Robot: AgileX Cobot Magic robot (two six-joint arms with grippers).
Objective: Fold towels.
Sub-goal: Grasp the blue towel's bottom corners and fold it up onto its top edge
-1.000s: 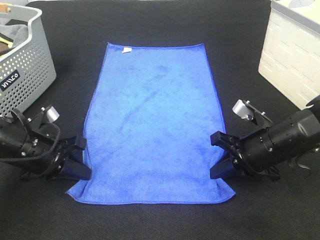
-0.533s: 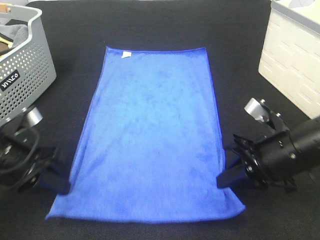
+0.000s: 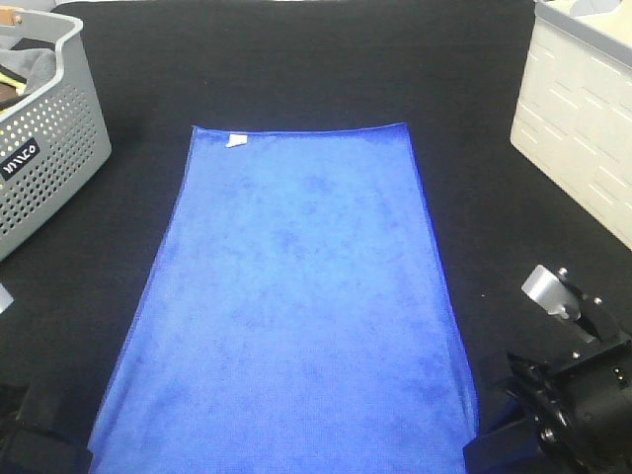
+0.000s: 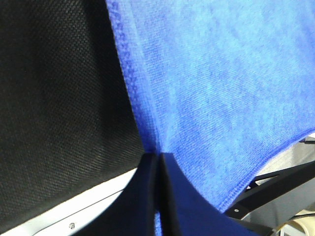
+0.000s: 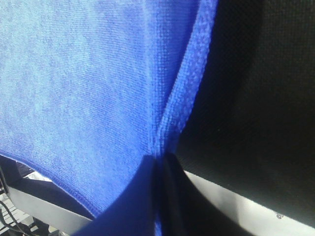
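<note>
Broadly, a black fabric-covered worktop (image 3: 296, 59) filled the overhead view. A royal-blue towel (image 3: 296, 296) lay spread flat down its centre, running from the upper part to the bottom edge of the frame. A grey perforated basket (image 3: 49, 148) sat at upper left and a white crate (image 3: 583, 118) at upper right, both well apart from the towel.

At the lower corners, both arms held the cloth. The left pincer (image 4: 158, 162) was clenched on the towel's side hem, and the right pincer (image 5: 160, 160) was clenched on the opposite hem, the fabric puckering into each grip. A small white tag (image 3: 235, 139) showed at the towel's far left corner.

The towel looked light, soft and limp, likely to sag and drape wherever it was unsupported. Its nap seemed grippy rather than slippery. The stitched hems near the corners seemed the best places to hold it.
</note>
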